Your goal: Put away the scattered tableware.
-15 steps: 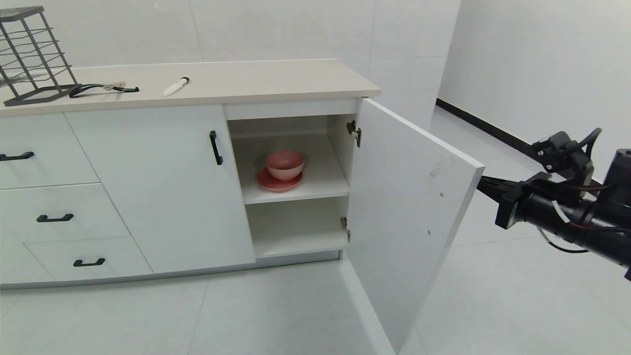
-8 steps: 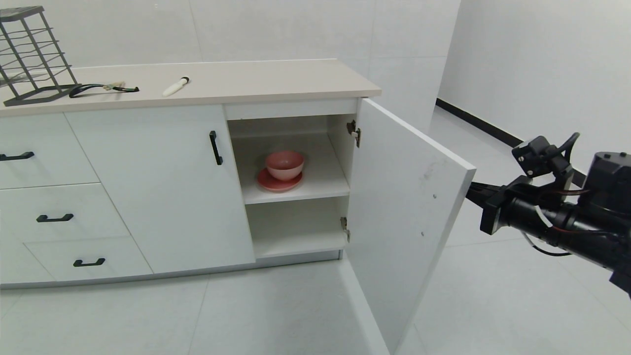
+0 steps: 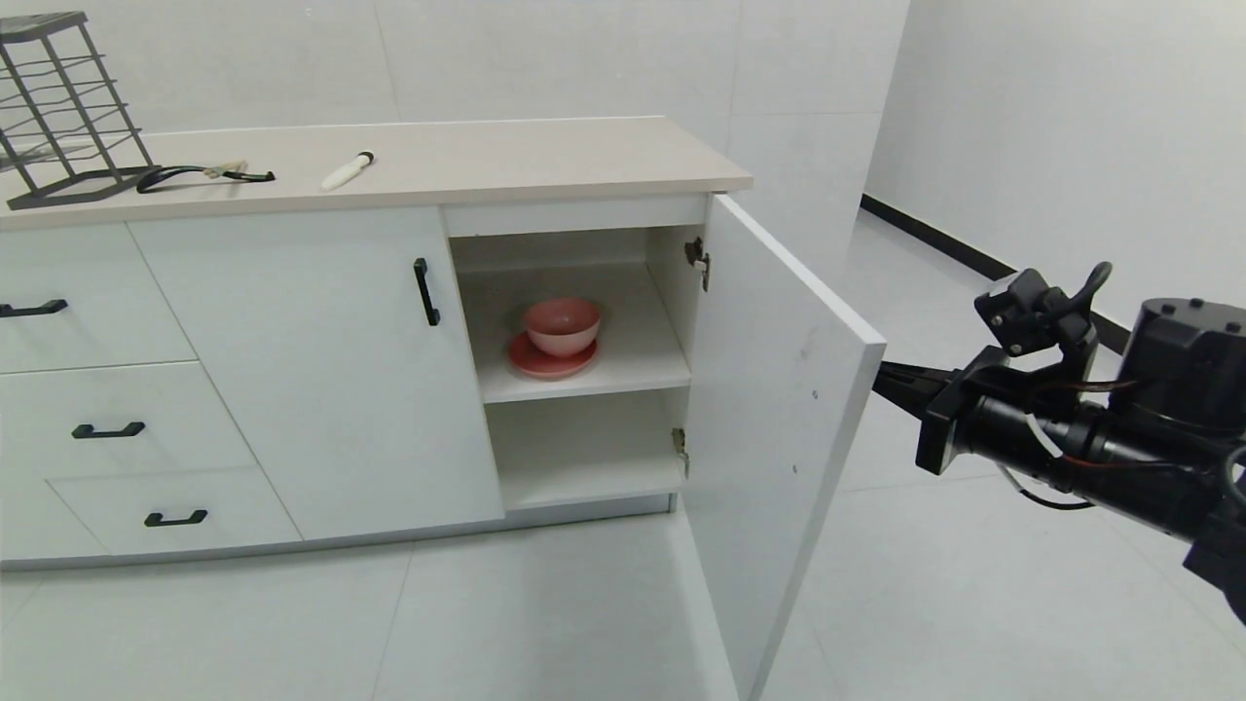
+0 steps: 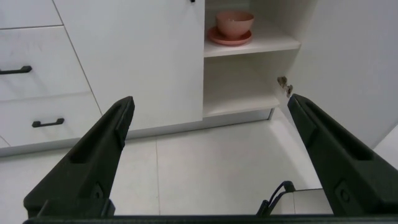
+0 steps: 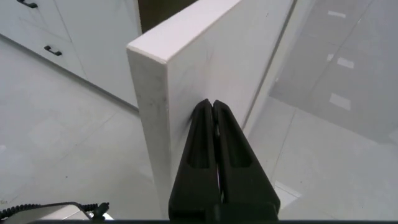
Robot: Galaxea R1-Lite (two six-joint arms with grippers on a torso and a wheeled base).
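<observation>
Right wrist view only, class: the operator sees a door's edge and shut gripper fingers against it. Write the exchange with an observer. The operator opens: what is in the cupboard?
Observer: A pink bowl sits on a pink plate on the upper shelf.
Operator: Anything still out?
Observer: A white-handled utensil lies on the counter, right of a black wire rack.
Operator: And the other side?
Observer: The left gripper is open and holds nothing.

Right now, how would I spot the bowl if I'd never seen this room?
Find the long white cabinet and its one open door. Inside, look on the upper shelf. The bowl is pink and round, sitting on a pink plate, while everything around it is white.
</observation>
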